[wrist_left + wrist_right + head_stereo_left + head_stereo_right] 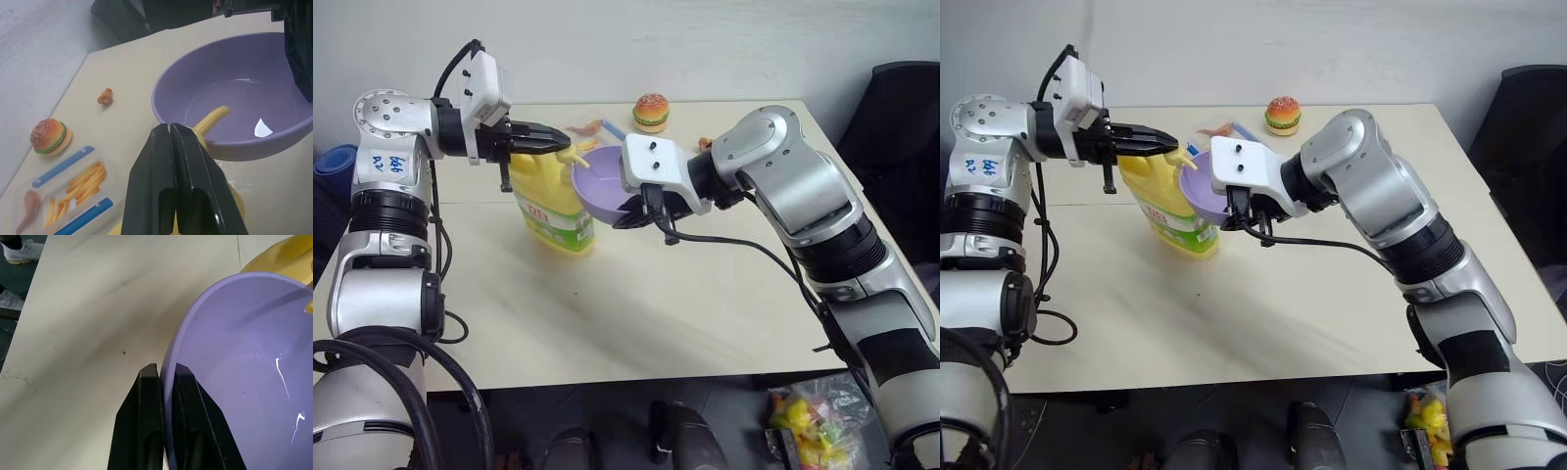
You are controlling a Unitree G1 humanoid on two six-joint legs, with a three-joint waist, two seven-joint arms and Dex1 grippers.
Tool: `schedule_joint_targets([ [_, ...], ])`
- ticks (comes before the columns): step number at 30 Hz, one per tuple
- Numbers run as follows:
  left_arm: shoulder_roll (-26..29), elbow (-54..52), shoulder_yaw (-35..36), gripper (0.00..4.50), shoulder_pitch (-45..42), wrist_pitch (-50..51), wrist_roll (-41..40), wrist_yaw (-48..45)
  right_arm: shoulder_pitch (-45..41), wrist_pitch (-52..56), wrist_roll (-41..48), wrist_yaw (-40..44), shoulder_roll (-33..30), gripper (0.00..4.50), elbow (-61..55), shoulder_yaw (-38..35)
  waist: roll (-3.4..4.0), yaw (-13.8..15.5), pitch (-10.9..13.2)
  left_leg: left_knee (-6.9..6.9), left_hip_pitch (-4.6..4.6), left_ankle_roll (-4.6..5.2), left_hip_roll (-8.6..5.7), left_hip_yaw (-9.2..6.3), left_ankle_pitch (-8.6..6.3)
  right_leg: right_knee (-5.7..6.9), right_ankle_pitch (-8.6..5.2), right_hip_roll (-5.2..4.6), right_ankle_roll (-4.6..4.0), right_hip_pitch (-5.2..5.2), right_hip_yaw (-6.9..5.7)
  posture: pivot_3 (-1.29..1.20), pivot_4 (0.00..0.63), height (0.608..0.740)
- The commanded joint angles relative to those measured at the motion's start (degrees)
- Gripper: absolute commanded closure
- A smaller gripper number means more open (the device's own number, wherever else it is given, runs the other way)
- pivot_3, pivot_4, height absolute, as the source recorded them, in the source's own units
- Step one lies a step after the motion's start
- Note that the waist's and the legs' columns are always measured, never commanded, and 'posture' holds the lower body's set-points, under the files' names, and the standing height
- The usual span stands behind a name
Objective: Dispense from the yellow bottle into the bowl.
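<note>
The yellow bottle (548, 201) stands on the table, its green-and-white label facing me. My left gripper (560, 147) is shut and lies level across the bottle's pump top. The yellow spout (212, 117) sticks out from under the fingertips and reaches over the bowl (244, 98). The lavender bowl (605, 181) is held in the air beside the bottle, tilted, with its rim under the spout. My right gripper (166, 369) is shut on the bowl's rim, one finger inside and one outside. A few wet streaks glint inside the bowl (244, 357).
A toy burger (651, 113) sits at the table's far edge, with a small fried piece (104, 97) near it. A clear blue-edged tray of fries (73, 191) lies behind the bottle. A black chair (901, 108) stands at the right. A bag of sweets (813, 416) lies on the floor.
</note>
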Motion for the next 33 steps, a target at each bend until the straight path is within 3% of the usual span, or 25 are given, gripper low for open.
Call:
schedule_joint_targets([
  [1, -1.0, 1.4, -4.3, 4.41, 3.4, -1.0, 4.8, -0.1, -0.3, -1.0, -0.1, -0.1, -0.7, 4.5, -1.7, -1.1, 0.0, 0.0, 0.0, 0.0, 0.01, 0.0, 0.01, 0.0, 0.0, 0.0, 0.0, 0.0, 0.0, 0.02, 0.0, 0.0, 0.15, 0.74],
  [27, -2.2, 5.4, -7.4, 4.41, 6.0, -7.3, 9.1, 2.2, 2.2, -1.9, -1.8, -0.4, -1.3, 4.5, -2.4, -0.7, 0.01, 1.4, -0.5, 0.05, 0.21, 0.06, 0.03, -0.01, 0.04, 0.07, 0.0, -0.11, 0.0, 0.31, -0.04, 0.0, 0.15, 0.74],
  [33, -2.0, 6.4, -7.8, 4.41, 6.2, -8.0, 9.7, 2.5, 2.0, -1.8, -1.7, -0.5, -1.0, 4.5, -2.4, -0.9, 0.02, 1.5, -0.5, -0.22, 1.01, 0.08, 0.07, -0.14, 0.03, -0.28, -0.01, -0.11, -0.01, 1.17, -0.17, 0.0, 0.15, 0.74],
])
